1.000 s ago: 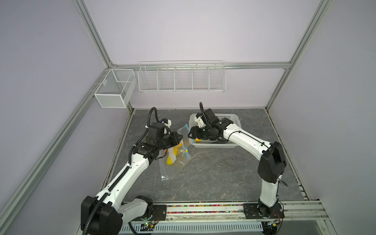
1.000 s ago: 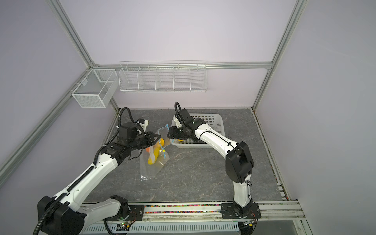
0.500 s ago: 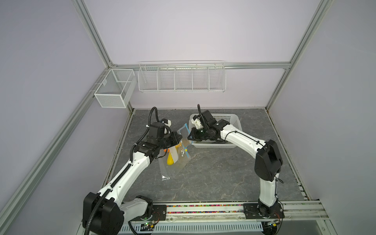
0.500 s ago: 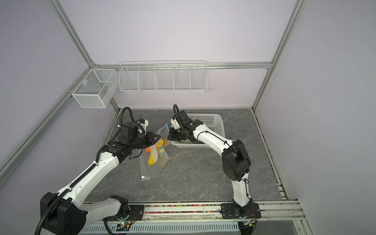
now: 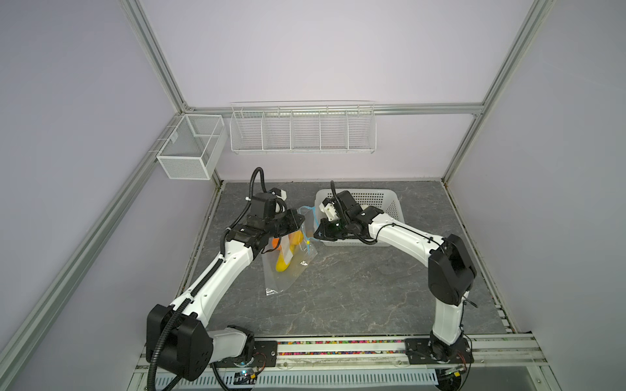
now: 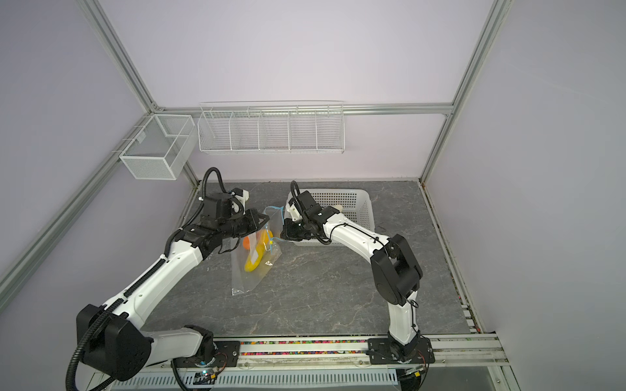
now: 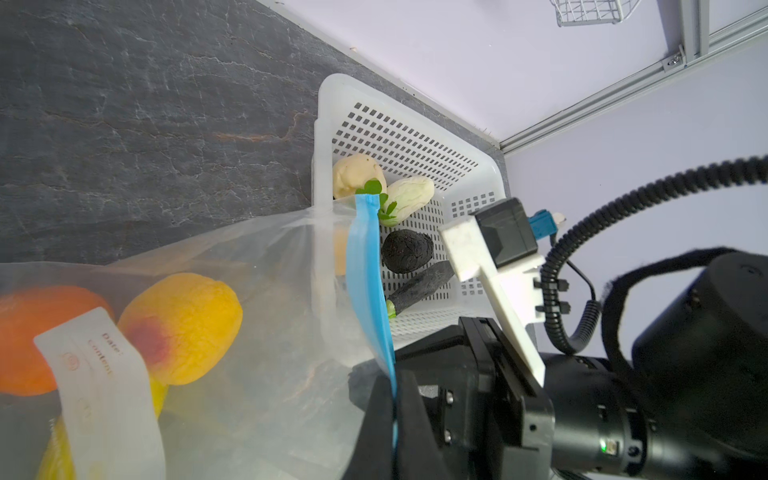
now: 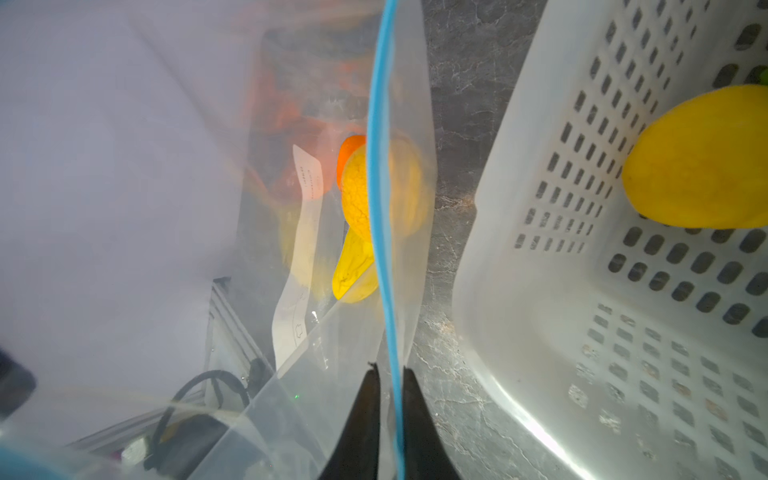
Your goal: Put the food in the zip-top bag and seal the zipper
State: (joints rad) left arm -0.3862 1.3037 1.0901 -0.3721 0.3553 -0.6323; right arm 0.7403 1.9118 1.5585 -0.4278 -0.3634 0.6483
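— Grey marbled tabletop [image 5: 355,291], lilac walls behind. Where's the bag?
— Clear zip-top bag [image 5: 288,270] hangs mouth-up between the two arms, just beside the white perforated basket [image 5: 393,206], lower end down on the tabletop. Same in both top views.
— Fingers?
— Blue zipper [image 7: 365,266] runs between the black fingers [image 8: 368,407] of the right gripper [image 8: 390,368], which is pinched onto it; finger bases are cut off by the frame. Across the mouth the left gripper [image 5: 299,220] is clamped tight on the plastic edge, and its tips show in its own wrist view but are tiny from above.
— Food?
— Inside the bag: an orange [image 7: 29,340], half cropped, touching a yellow fruit with a red blush [image 7: 183,328]; a longer yellow piece [image 5: 283,264] below, shape blurred by the film. White label patch [image 7: 104,386] covers part of them.
— Basket?
— Cream lump [image 7: 357,174], white cabbage [image 7: 409,193] with greens [image 7: 376,193], dark avocado [image 7: 407,251], a dark long piece [image 7: 419,286] I can't name. Right wrist view adds a big yellow fruit [image 8: 702,162], cropped at the edge. From above the right arm hides nearly all of these.
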